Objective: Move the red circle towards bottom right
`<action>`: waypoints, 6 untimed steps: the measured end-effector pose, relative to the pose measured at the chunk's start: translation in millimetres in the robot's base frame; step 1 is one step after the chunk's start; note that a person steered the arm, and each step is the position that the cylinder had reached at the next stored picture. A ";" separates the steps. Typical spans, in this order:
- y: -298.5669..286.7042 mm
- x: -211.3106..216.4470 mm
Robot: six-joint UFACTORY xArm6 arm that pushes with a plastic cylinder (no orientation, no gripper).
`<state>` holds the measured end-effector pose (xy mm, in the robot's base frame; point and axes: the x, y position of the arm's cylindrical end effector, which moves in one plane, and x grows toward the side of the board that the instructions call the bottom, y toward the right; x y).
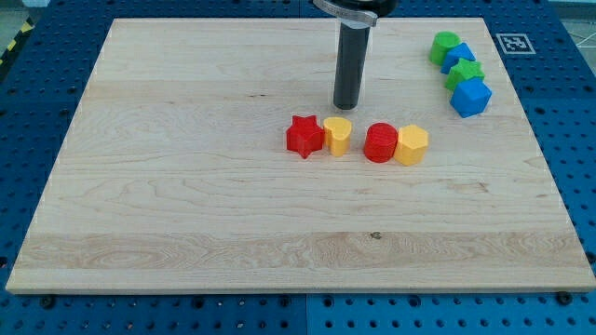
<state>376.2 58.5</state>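
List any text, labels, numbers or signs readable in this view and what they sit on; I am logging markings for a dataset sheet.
No readable words, numbers or brand names show anywhere.
One sign only: a black-and-white square fiducial marker beside the wooden board's top right corner, on the blue perforated table; it carries a pattern, not text.
The coloured blocks, including the red circle, and the rod with my tip bear no markings.
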 end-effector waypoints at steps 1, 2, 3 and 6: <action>0.0 3.2; 12.3 25.3; 27.4 64.6; 18.7 80.1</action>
